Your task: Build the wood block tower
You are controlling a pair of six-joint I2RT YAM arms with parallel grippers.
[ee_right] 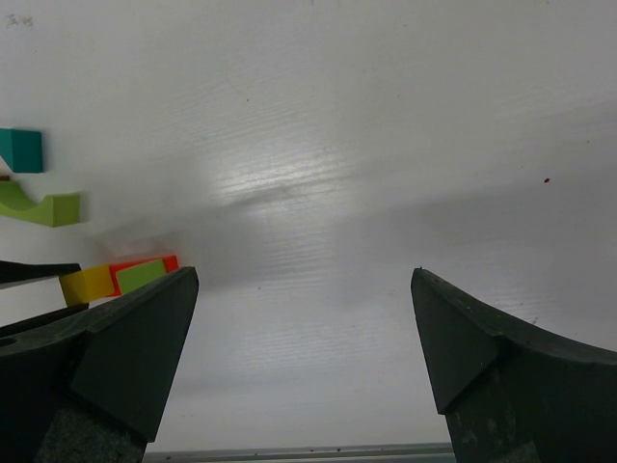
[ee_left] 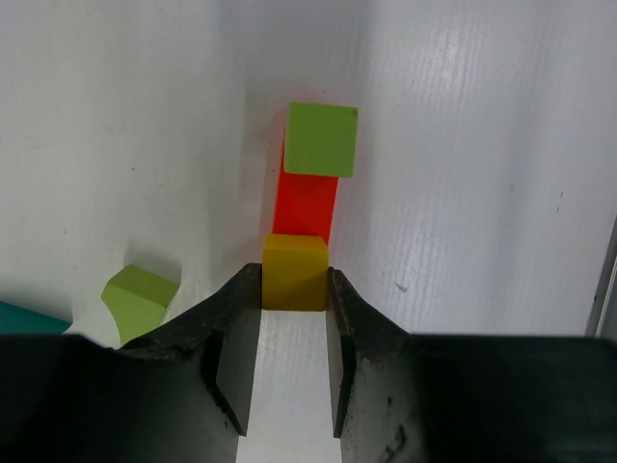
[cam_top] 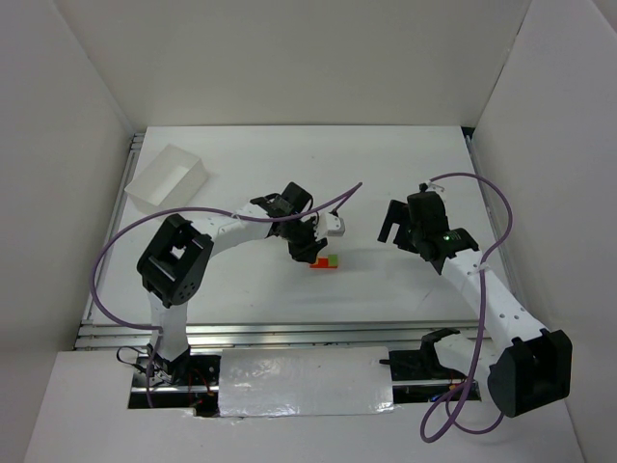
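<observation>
In the left wrist view my left gripper (ee_left: 294, 282) is shut on a yellow block (ee_left: 295, 260), its fingertips pressed on both sides. The yellow block sits against a red block (ee_left: 307, 204), with a green cube (ee_left: 320, 140) beyond it. A green arch piece (ee_left: 140, 299) and a teal piece (ee_left: 29, 316) lie to the left. In the top view the left gripper (cam_top: 304, 248) is beside the red and green blocks (cam_top: 325, 261). My right gripper (ee_right: 304, 280) is open and empty, off to the right (cam_top: 395, 225). Its view shows the teal block (ee_right: 21, 150), green arch (ee_right: 39, 205) and yellow block (ee_right: 85, 284).
A white rectangular box (cam_top: 169, 176) stands at the back left of the white table (cam_top: 386, 164). White walls enclose the table on three sides. A purple cable (cam_top: 337, 200) loops over the left arm.
</observation>
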